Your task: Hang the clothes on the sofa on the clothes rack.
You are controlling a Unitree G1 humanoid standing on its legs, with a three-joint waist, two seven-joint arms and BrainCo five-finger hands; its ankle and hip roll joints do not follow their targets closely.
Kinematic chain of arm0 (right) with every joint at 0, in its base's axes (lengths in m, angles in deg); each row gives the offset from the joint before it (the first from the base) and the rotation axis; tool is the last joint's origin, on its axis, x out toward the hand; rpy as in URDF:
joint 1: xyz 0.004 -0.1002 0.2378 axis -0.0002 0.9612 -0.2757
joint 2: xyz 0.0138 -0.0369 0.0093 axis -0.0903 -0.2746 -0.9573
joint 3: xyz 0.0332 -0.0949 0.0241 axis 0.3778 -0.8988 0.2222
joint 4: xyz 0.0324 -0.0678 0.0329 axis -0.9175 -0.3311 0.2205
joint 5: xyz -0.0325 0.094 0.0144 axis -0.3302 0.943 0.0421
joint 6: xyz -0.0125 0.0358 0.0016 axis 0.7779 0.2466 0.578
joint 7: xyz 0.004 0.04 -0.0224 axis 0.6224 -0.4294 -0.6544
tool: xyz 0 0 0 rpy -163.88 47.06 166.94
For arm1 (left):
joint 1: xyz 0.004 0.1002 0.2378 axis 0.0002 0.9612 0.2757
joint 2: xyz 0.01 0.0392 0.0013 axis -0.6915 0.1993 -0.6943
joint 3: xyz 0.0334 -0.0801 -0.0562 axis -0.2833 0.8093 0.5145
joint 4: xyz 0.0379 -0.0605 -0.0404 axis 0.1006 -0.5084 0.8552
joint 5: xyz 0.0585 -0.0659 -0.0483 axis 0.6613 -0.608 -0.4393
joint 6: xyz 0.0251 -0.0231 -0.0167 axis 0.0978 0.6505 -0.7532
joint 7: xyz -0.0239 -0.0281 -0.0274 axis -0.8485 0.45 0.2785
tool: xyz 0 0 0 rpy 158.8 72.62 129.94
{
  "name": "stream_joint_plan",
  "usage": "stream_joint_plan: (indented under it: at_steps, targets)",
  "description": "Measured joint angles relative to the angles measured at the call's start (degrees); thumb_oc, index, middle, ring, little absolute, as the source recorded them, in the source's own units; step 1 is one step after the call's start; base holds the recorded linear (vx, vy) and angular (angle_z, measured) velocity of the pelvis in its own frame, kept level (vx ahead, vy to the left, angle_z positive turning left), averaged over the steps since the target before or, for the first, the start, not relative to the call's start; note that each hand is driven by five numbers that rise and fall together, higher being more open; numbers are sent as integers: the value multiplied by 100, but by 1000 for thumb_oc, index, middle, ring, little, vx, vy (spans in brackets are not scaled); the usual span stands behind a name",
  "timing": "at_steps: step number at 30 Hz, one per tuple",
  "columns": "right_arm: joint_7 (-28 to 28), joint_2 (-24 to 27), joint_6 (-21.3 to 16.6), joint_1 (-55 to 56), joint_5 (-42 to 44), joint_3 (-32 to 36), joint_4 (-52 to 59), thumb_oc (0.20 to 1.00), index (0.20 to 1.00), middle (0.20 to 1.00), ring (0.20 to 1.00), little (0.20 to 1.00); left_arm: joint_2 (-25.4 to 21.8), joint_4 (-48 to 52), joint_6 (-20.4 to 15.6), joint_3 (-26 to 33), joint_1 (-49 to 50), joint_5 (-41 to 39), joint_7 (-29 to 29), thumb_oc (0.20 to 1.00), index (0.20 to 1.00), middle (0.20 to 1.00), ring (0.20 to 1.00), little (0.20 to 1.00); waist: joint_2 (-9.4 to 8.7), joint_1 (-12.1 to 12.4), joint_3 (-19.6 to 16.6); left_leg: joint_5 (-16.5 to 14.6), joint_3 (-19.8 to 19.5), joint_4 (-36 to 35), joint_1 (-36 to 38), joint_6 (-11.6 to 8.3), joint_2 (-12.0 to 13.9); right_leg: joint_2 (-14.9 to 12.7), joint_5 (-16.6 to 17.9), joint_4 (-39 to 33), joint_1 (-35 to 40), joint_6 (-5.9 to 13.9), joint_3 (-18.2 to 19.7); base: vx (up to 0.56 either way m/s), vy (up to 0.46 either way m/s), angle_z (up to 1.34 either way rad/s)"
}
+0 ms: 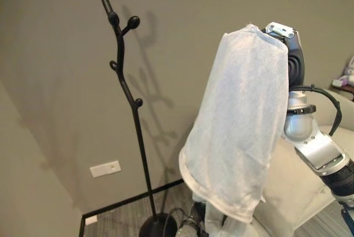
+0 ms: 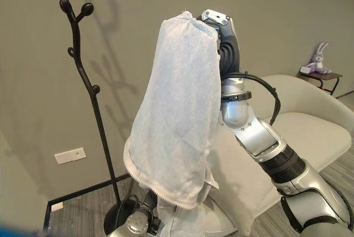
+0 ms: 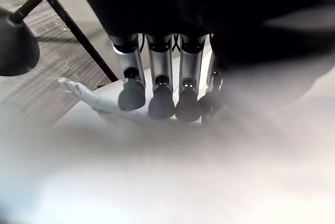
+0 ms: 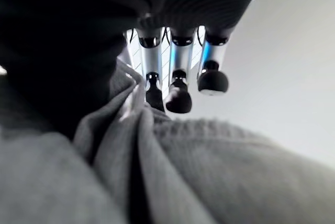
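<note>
Holding: the right hand point(image 2: 227, 40) is gripping the white garment point(image 2: 177, 115) by its top edge, raised high, fingers curling into the fabric folds as the right wrist view is showing.
Garment: hanging in a long drape from the raised hand, its hem trailing toward 6 o'clock; it is off the sofa point(image 2: 310, 132) and not yet on the clothes rack point(image 1: 123, 76).
Why raised: lifting the cloth this high is likely letting it fall open and bringing its top up toward the level of the rack's upper pegs.
Rack: the black stand is rising at about 9 o'clock of the garment, well apart from it, with knobbed pegs point(image 1: 133, 22) branching off near the top and its round base point(image 3: 15, 43) sitting on the floor.
Left hand: the left hand point(image 3: 157, 93) is working low, at 6 o'clock of the drape, fingertips bending down onto white cloth; whether it is clamping that cloth cannot be told from the pictures.
Why low: it is probably steadying or gathering the lower part so the hem is not dragging.
Sofa: the pale sofa is lying behind the right arm, toward 4 o'clock.
Stage: the garment is being carried; the hanging itself is not yet done.
Next move: swinging the held edge toward 9 o'clock and lowering a fold over a peg.
Risk: loose fabric could slide off a short, rounded peg.
</note>
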Motion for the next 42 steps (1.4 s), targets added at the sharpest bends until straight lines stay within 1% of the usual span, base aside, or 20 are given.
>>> stream_joint_plan:
  at_steps: [1, 3, 5, 6, 9, 13, 15, 16, 17, 19, 20, 21, 22, 28, 29, 31, 34, 36, 41, 42]
  targets:
    - [-18, 31, 47, -19, -108, 33, -12, 200, 200, 200, 200, 200, -99, 399, -38, 34, 111, -148, 50, 200, 200, 200, 200, 200, 21, 14, -4, 0, -24, 0, -2, 0, -3, 3, -2, 0, 7, 1, -20, -18, 20, 9]
    - [-105, 89, 83, -50, -228, 157, -64, 200, 200, 200, 200, 200, -269, 753, -152, 114, 145, -194, 131, 200, 200, 200, 200, 200, 84, 111, 2, 7, -107, 0, -6, 9, -14, -25, -2, -52, 87, 2, -109, -25, 28, 17]
    - [-152, 141, 123, -217, -367, 163, -292, 200, 200, 200, 200, 200, -411, 1168, -226, 126, 215, -319, 166, 200, 200, 200, 200, 200, 118, 143, 10, 3, -109, 0, -1, 8, -18, -33, -7, -39, 79, 7, -105, -8, 13, 5]
    - [-165, 152, 208, -384, -410, 165, -499, 200, 200, 200, 200, 200, -562, 1354, -257, 252, 249, -360, 206, 200, 200, 200, 200, 200, 143, 215, 14, 4, -116, -1, -12, 9, -24, -43, -7, -40, 81, 8, -116, -13, 30, 5]
    - [-193, 158, 305, -503, -417, 186, -686, 200, 200, 200, 200, 200, -736, 1537, -275, 397, 336, -363, 245, 200, 200, 200, 200, 200, 145, 247, 18, 4, -132, -1, -25, 9, -25, -54, -8, -45, 80, 9, -131, -7, 21, 2]
    - [-218, 192, 364, -508, -705, 212, -708, 200, 200, 200, 200, 200, -882, 1860, -293, 805, 613, -352, 243, 200, 200, 200, 200, 200, 152, 280, 36, 4, -162, 0, -68, 13, -51, -110, -10, -73, 71, 13, -164, -13, 43, 4]
    - [-219, 209, 409, -507, -808, 298, -755, 200, 200, 200, 200, 200, -944, 1934, -330, 904, 663, -340, 239, 200, 200, 200, 200, 200, 160, 320, 40, 13, -204, 0, -98, 26, -77, -115, -10, -85, 70, 15, -199, -12, 46, 11]
    - [-219, 209, 411, -509, -849, 360, -783, 200, 200, 200, 200, 200, -976, 2011, -339, 986, 705, -296, 239, 200, 200, 200, 200, 200, 164, 326, 46, 20, -239, 0, -115, 36, -99, -140, -7, -91, 71, 24, -229, -12, 51, 16]
    - [-224, 209, 427, -511, -849, 445, -805, 200, 200, 200, 200, 200, -1000, 2144, -359, 1196, 793, -267, 221, 200, 200, 200, 200, 200, 178, 345, 63, 26, -267, 1, -117, 52, -141, -183, -4, -98, 72, 54, -253, -8, 37, 14]
    - [-222, 211, 447, -511, -851, 454, -806, 200, 200, 200, 200, 200, -1032, 2179, -389, 1388, 842, -265, 154, 200, 200, 200, 200, 200, 193, 381, 70, 24, -268, 1, -119, 75, -188, -238, 14, -129, 84, 95, -249, -5, 19, 4]
    - [-222, 210, 447, -511, -852, 454, -806, 200, 200, 200, 200, 200, -1054, 2179, -389, 1411, 847, -266, 135, 213, 213, 213, 213, 213, 192, 397, 72, 22, -268, 1, -125, 76, -201, -251, 21, -143, 83, 106, -245, 0, 0, 0]
    - [-222, 211, 447, -512, -853, 454, -806, 200, 200, 200, 200, 200, -1070, 2179, -389, 1433, 853, -269, 128, 391, 391, 391, 391, 391, 186, 410, 77, 13, -268, 1, -129, 92, -214, -268, 24, -149, 81, 115, -244, 0, 0, 0]
    - [-219, 210, 447, -512, -853, 454, -806, 200, 200, 200, 200, 200, -1092, 2179, -389, 1437, 853, -273, 131, 1000, 1000, 1000, 1000, 1000, 178, 423, 91, 16, -269, 1, -131, 90, -236, -286, 24, -152, 81, 124, -244, 0, 0, 0]
    - [-134, 196, 448, -695, -852, 428, -810, 200, 200, 200, 200, 200, -1098, 2163, -388, 1346, 835, -231, 138, 1000, 1000, 1000, 1000, 1000, 166, 438, 109, 16, -271, 6, -178, 91, -288, -333, 39, -193, 53, 151, -245, 0, 0, 0]
    - [-121, 190, 446, -758, -851, 418, -811, 200, 200, 200, 200, 200, -1097, 2123, -388, 1267, 800, -107, 143, 1000, 1000, 1000, 1000, 1000, 154, 439, 116, 16, -269, 24, -181, 91, -293, -336, 44, -193, 46, 147, -244, 0, 0, 0]
    - [-98, 123, 422, -972, -849, 380, -856, 200, 200, 200, 200, 200, -1092, 1908, -378, 897, 613, 149, 259, 1000, 1000, 1000, 1000, 1000, 101, 441, 150, 17, -267, 32, -194, 91, -298, -338, 51, -194, 32, 142, -239, 0, 0, 0]
    - [-97, 76, 404, -1124, -848, 365, -897, 200, 200, 200, 200, 200, -1083, 1811, -374, 563, 498, 208, 337, 1000, 1000, 1000, 1000, 1000, 47, 407, 182, 18, -263, 32, -198, 92, -307, -342, 54, -191, 21, 140, -231, 0, 0, 0]
    - [-99, -101, 395, -1262, -845, 338, -908, 200, 200, 200, 200, 200, -979, 1784, -360, 430, 468, 286, 404, 1000, 1000, 1000, 1000, 1000, 39, 318, 187, 17, -260, 32, -200, 92, -316, -351, 63, -191, 16, 140, -227, 0, 0, 0]
    - [-100, -113, 387, -1342, -838, 243, -922, 200, 200, 200, 200, 200, -886, 1647, -344, 195, 295, 398, 510, 1000, 1000, 1000, 1000, 1000, 39, 308, 187, 17, -255, 31, -198, 92, -320, -354, 63, -191, 16, 146, -220, 0, 0, 0]
    - [-97, -136, 375, -1377, -820, 132, -930, 200, 200, 200, 200, 200, -857, 1564, -343, 185, 219, 522, 501, 1000, 1000, 1000, 1000, 1000, 39, 296, 187, 17, -247, 31, -195, 92, -320, -351, 54, -191, 12, 158, -209, 0, 0, 0]
